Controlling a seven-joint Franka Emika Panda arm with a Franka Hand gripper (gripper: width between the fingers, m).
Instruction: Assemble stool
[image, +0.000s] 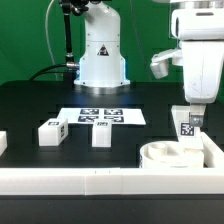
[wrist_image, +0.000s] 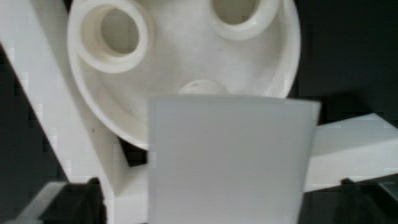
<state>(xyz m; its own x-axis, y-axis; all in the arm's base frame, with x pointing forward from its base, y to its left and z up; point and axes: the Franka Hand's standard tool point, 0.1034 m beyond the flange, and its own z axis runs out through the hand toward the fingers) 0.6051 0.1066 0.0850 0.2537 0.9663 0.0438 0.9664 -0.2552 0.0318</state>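
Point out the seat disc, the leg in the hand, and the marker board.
seat disc (image: 158, 153), exterior view, near rim.
held leg (image: 187, 128), exterior view, tagged face.
marker board (image: 136, 117), exterior view, white margin.

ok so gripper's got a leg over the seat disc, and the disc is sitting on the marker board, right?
Not quite. The gripper does hold a leg over the seat disc, but the disc is not on the marker board. It lies on the table by the border rail, toward the exterior view's right, apart from the board. The exterior view shows it.
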